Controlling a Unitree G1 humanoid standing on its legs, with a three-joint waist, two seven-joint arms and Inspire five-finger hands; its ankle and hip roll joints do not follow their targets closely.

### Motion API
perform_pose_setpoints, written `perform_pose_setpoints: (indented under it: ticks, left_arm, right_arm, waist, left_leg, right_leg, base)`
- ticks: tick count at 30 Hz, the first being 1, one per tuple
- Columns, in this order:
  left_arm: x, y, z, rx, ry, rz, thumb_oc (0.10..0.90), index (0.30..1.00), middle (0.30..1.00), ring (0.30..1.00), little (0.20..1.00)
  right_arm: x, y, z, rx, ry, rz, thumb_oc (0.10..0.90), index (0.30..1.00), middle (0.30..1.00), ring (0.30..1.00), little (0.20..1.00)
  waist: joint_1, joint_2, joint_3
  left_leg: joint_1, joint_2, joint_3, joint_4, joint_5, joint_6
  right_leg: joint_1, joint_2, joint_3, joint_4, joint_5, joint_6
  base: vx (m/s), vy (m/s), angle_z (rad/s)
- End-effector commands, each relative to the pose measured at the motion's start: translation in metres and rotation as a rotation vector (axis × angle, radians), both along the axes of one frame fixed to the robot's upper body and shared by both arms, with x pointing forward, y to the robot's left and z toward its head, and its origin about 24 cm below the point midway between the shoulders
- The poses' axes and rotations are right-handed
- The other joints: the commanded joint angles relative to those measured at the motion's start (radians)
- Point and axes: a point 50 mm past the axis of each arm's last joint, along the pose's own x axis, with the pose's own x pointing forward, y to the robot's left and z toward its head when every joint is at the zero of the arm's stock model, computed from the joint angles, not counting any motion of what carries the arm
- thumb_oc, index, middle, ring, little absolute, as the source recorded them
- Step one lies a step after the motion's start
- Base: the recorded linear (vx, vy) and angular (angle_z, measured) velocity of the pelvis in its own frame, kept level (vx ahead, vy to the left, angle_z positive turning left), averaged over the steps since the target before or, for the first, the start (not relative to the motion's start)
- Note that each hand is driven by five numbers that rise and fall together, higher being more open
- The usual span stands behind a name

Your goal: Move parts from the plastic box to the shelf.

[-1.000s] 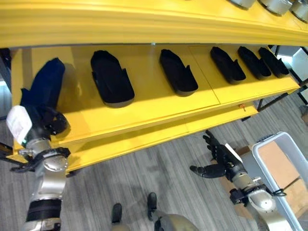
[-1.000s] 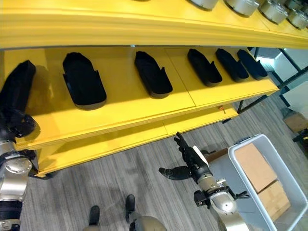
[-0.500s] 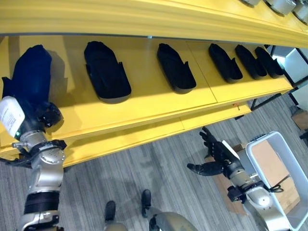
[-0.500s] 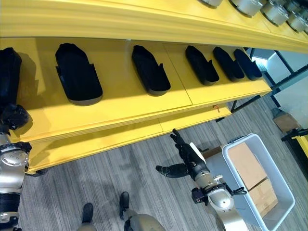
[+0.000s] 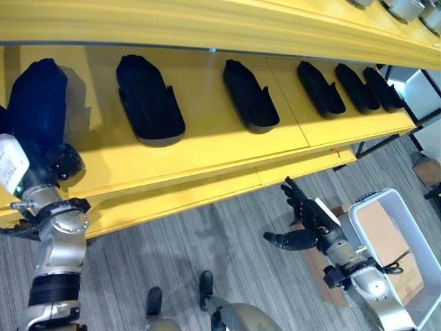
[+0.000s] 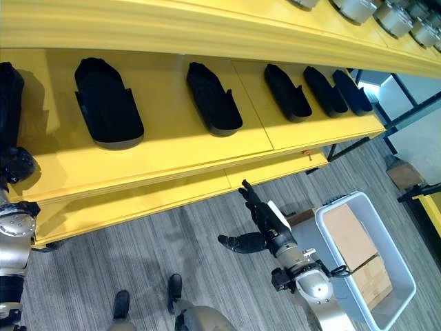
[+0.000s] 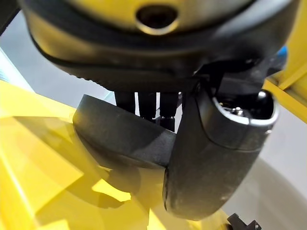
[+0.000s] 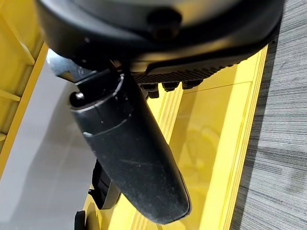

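A long black moulded part (image 5: 38,96) lies at the far left of the yellow shelf (image 5: 207,148). My left hand (image 5: 58,165) is at its near end, and in the left wrist view the thumb (image 7: 211,158) and fingers are curled round the part's rim (image 7: 120,139). Several similar black parts (image 5: 148,103) (image 5: 249,96) (image 5: 320,89) lie in a row along the same shelf board. My right hand (image 5: 306,224) hangs over the floor with straight, spread fingers and holds nothing. The white plastic box (image 5: 365,207) stands just to its right.
Brown cardboard pieces (image 5: 382,231) lie inside the box. A yellow board (image 5: 207,27) overhangs the row of parts, with round metal items (image 5: 406,7) on top at the right. A lower yellow ledge (image 5: 207,193) juts out towards me above the grey floor.
The view has shifted a little. My left hand has brought the held part from a tilt to lie further in on the shelf's left end. The right hand has barely moved.
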Motion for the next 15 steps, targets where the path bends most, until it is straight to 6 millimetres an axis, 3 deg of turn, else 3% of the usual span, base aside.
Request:
perform_pose_setpoints:
  ticks: [1,15]
  left_arm:
    - [0.0098,0.0057,0.0399,0.047,-0.134,0.006,0.400,0.300,0.300,0.300,0.300]
    - [0.0053,0.0088,0.0404,0.026,-0.151,0.005,0.400,0.300,0.300,0.300,0.300]
  right_arm:
    - [0.0070,-0.0038,0.0542,0.024,-0.279,0.026,0.900,1.000,1.000,1.000,1.000]
    - [0.0092,-0.0045,0.0564,0.032,-0.288,0.028,0.900,1.000,1.000,1.000,1.000]
  waist:
    - [-0.002,0.000,-0.035]
    - [0.001,-0.028,-0.051]
  left_leg:
    - [0.031,0.002,0.022,-0.009,-0.044,0.032]
    - [0.043,0.011,0.025,-0.009,-0.051,0.032]
  right_leg:
    - [0.063,-0.013,-0.024,0.000,-0.094,0.060]
    - [0.067,-0.005,-0.018,0.000,-0.094,0.060]
  base:
    - [0.00,0.000,0.00]
    - [0.00,0.000,0.00]
